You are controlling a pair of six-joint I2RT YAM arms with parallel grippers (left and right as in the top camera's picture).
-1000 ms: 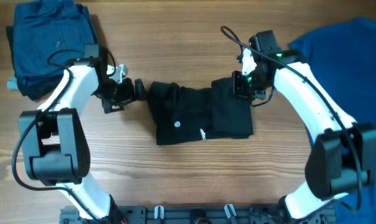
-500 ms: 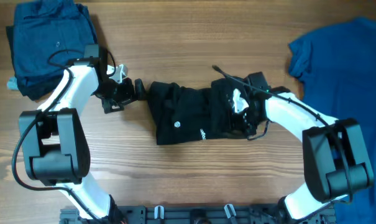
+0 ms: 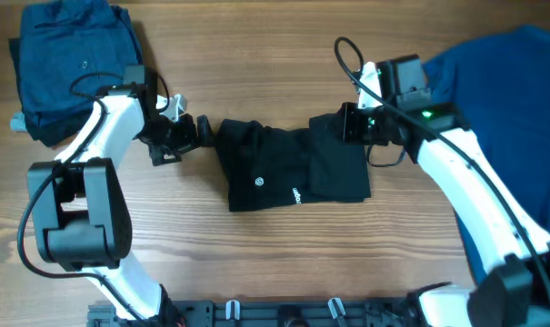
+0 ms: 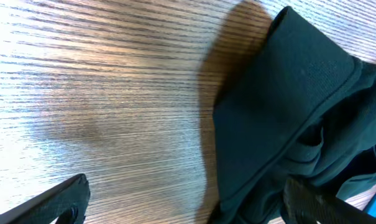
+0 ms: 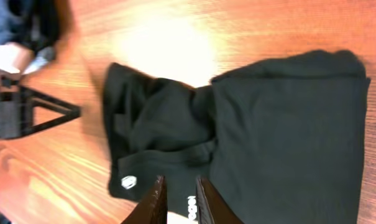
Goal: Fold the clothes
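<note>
A black T-shirt with a small white mark lies folded into a compact bundle mid-table. My left gripper stands wide open at its left edge. In the left wrist view, the cloth's edge lies between the spread fingers, and nothing is gripped. My right gripper hovers over the shirt's upper right part. In the right wrist view its fingertips stand almost together with a narrow slit, holding nothing, above the black shirt.
A pile of dark blue clothes sits at the back left corner. A bright blue T-shirt is spread along the right side, partly under my right arm. Bare wood lies in front of the black shirt.
Half a second ago the right arm was down low over the shirt's right part. It has since lifted and swung back to where it was. Left arm and shirt look unchanged.
</note>
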